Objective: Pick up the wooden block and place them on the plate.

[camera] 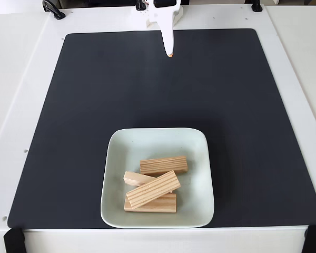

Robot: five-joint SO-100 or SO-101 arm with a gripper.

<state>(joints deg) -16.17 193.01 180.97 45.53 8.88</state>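
The pale mint-green square plate sits near the front edge of the black mat in the fixed view. Several light wooden blocks lie inside it in a loose pile. One wooden block lies flat toward the back. Another rests slanted across the top of the two beneath it, the lowest one lying near the plate's front rim. My white gripper hangs at the far edge of the mat, well away from the plate. Its fingers are together in a single narrow tip and hold nothing.
A black mat covers most of the white table, with bare mat all around the plate. Black clamps sit at the table's front corners, and the arm's base is at the top edge.
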